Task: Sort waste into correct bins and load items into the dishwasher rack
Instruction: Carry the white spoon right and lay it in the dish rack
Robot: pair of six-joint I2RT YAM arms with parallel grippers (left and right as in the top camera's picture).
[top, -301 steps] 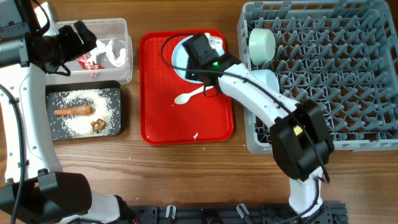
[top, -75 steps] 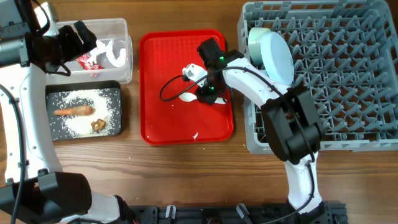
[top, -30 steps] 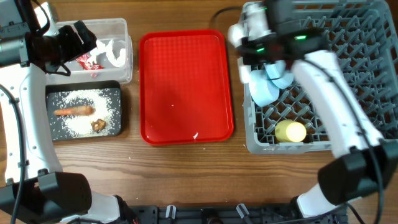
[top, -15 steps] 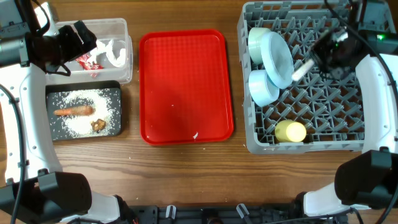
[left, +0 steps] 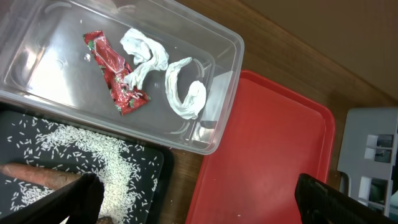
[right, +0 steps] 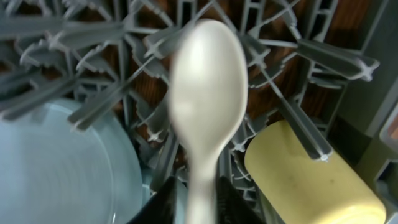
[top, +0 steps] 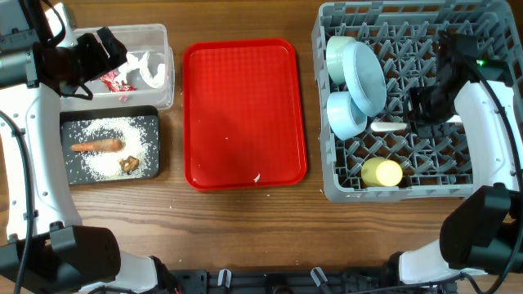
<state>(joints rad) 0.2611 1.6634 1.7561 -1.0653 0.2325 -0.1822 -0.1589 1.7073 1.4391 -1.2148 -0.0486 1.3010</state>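
Note:
My right gripper (top: 418, 121) is opening and lets go of the white plastic spoon (top: 387, 126) over the grey dishwasher rack (top: 482, 188). In the right wrist view the spoon (right: 204, 106) hangs over the pegs, between a pale blue bowl (right: 56, 162) and the yellow cup (right: 311, 168). The rack also holds the blue plate (top: 365, 75), two bowls (top: 345, 114) and the cup (top: 382, 172). My left gripper (left: 199, 202) is open above the clear tub (left: 214, 134), which holds the wrapper (left: 117, 81) and white paper (left: 180, 93). The black tray (top: 155, 139) holds rice (top: 106, 159), the carrot piece (top: 96, 146) and a brown lump (top: 129, 164).
The flat red serving tray (top: 243, 113) lies between the bins and the rack, with a few white crumbs on it. A few grains lie on the wooden table near the black tray. The left arm reaches down the left side.
The plate went from the red tray into the rack. My right gripper took the spoon off the tray, carried it across the rack and now lets go of it near the cup.

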